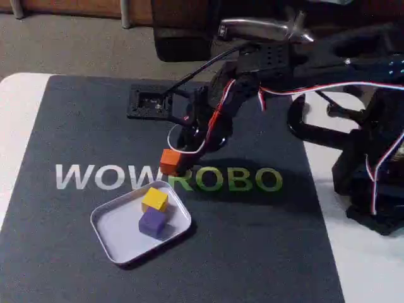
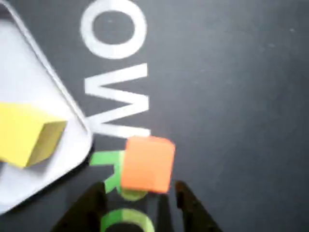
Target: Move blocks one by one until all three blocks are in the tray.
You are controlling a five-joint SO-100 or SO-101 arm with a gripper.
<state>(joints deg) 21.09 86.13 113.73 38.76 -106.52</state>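
Gripper [image 2: 140,193] hovers part open over the matte orange block [image 2: 147,164] — edges blurred — beside the tray [image 1: 107,230].

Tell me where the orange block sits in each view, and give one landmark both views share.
Fixed view: the orange block is just left of centre, under the gripper, beyond the tray's far corner.
Wrist view: low centre, right of the tray's rim.
Shared landmark: the green R on the mat, beside the block.

The tray [image 1: 107,237] at lower left of the fixed view looks like smooth pale metal with a soft sheen. The orange block [image 1: 170,161], yellow block [image 1: 154,199] and purple block [image 1: 152,223] are matte. The dark mat [image 1: 265,252] looks finely textured, dull.
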